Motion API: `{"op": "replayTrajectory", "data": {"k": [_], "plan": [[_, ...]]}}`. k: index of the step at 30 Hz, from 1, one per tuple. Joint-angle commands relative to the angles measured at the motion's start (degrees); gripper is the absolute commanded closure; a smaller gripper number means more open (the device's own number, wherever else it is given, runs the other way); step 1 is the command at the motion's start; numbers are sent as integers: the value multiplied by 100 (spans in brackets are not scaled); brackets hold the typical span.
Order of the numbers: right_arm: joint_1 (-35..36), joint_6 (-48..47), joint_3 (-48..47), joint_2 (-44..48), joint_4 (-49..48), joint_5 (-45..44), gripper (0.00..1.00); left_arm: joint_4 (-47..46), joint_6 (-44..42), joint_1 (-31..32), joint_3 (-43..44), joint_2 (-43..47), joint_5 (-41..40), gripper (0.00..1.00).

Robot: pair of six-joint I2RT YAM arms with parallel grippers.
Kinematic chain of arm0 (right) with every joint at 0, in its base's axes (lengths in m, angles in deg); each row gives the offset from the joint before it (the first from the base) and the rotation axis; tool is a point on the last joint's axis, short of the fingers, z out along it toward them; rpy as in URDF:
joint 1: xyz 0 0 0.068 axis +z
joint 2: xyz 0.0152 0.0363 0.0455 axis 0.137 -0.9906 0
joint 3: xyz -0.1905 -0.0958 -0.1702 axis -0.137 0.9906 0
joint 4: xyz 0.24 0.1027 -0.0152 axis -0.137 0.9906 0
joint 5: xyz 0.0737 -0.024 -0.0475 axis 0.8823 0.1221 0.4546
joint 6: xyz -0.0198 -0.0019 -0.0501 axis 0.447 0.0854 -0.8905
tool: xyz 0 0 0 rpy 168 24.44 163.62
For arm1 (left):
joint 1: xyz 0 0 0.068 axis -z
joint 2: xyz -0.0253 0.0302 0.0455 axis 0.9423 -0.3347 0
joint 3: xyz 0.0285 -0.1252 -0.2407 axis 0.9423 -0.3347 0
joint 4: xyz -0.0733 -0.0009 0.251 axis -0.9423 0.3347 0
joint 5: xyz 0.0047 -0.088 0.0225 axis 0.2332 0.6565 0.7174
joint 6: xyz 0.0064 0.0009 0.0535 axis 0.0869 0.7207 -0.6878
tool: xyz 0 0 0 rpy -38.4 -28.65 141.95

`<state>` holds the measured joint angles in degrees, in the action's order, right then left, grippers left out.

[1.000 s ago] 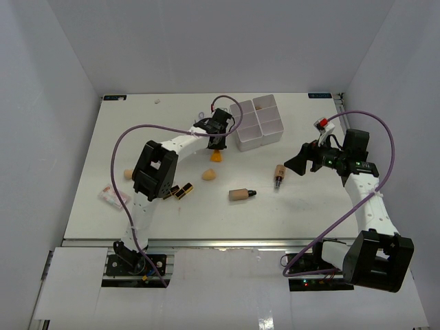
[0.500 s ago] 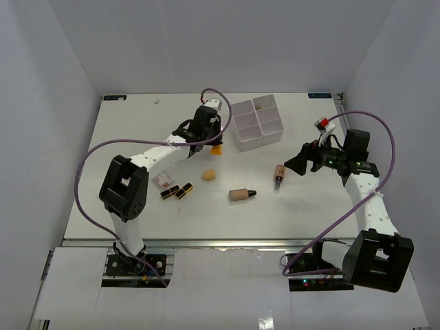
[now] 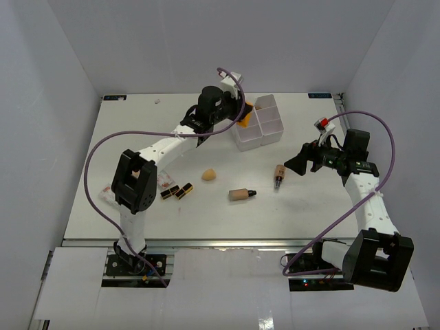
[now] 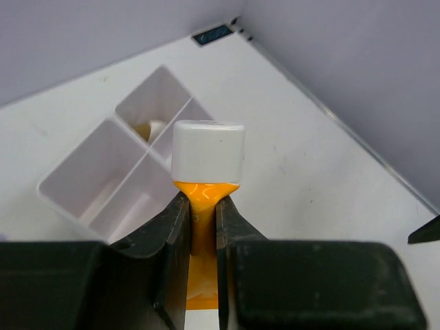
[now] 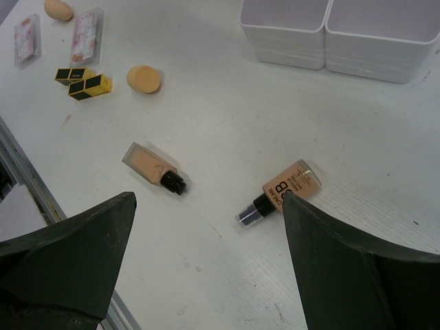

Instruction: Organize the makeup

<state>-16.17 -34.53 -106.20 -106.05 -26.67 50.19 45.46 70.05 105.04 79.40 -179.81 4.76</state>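
My left gripper (image 3: 239,114) is shut on the orange white-capped tube (image 4: 203,206), held cap-forward above the white six-compartment box (image 4: 69,206) at its near-left edge. A small peach item (image 4: 146,129) lies in a far compartment. My right gripper (image 5: 207,199) hangs open and empty above the table. A round beige bottle (image 5: 289,184) lies beside its right finger and a square beige bottle (image 5: 150,166) to the left. Farther left on the table lie the peach sponge (image 3: 209,175), the black-gold lipsticks (image 3: 177,192) and a clear pinkish packet (image 3: 163,181).
The box (image 3: 258,141) stands at the table's back middle. A second clear packet (image 5: 26,40) and another peach sponge (image 5: 58,9) lie near the left arm's elbow. White walls enclose the table on three sides.
The left arm has lifted the orange tube off the table to the left of the box and carried it back and right to the box's edge. The right arm has not moved.
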Motion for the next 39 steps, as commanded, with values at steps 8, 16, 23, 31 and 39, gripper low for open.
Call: {"op": "replayTrajectory", "data": {"k": [8,16,23,31,39], "plan": [[-41,80,154,-121,-272,210,7,-3164,-471,42,1265,-1491,1032,73],[-41,131,165,-187,-326,226,7,-3890,-494,100,2650,-2720,982,69],[-49,137,158,-174,-326,235,7,-4103,-831,181,3222,-3308,237,66],[-58,149,147,-189,-317,288,7,-4310,-1175,233,3573,-3744,-476,66],[-54,175,125,-297,-326,314,7,-4469,-1465,267,3762,-4093,-971,66]]}}
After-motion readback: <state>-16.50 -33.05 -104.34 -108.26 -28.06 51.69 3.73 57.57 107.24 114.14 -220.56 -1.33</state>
